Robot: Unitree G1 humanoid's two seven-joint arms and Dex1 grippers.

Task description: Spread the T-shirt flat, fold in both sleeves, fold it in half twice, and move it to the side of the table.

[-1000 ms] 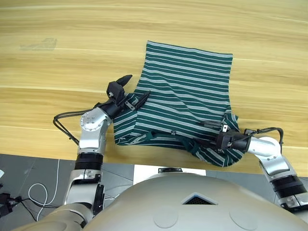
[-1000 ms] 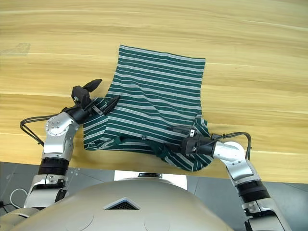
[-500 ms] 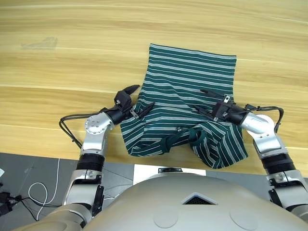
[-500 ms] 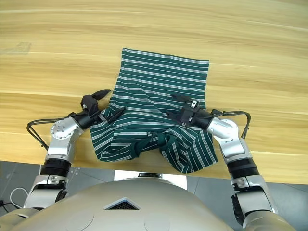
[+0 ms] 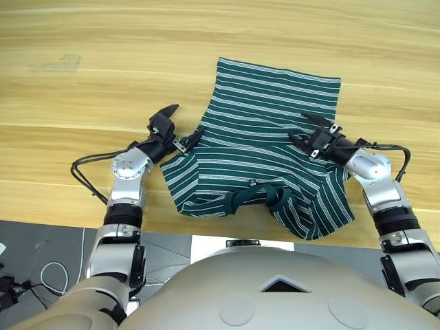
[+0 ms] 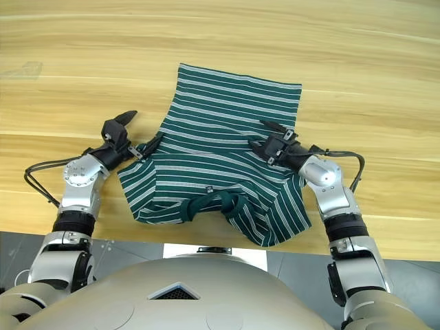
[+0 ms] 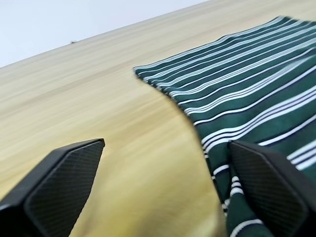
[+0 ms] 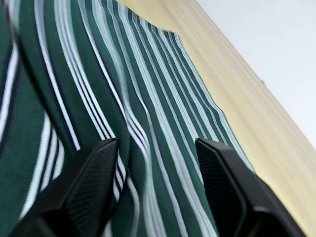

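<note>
Left gripper (image 5: 183, 122): jaws spread wide, nothing held between them. One of its fingers (image 7: 266, 182) sits over the striped side edge of the T-shirt (image 5: 271, 124). The other is over bare table (image 5: 103, 55), just outside the cloth. The shirt's edge runs through the gap between them.

Right gripper (image 5: 300, 128): jaws spread, not pinching. Both fingers (image 8: 81, 190) are above striped fabric on the shirt's opposite side, inward of its edge. Cannot tell whether the tips touch the cloth.

The T-shirt is green with white stripes and lies on the wooden table under and between the two grippers. Beyond the jaws, away from the robot, it is flat and ends in a straight hem. On the robot's side of the jaws it is bunched and wrinkled, with the collar (image 5: 265, 196) curled among the folds near the table edge.
</note>
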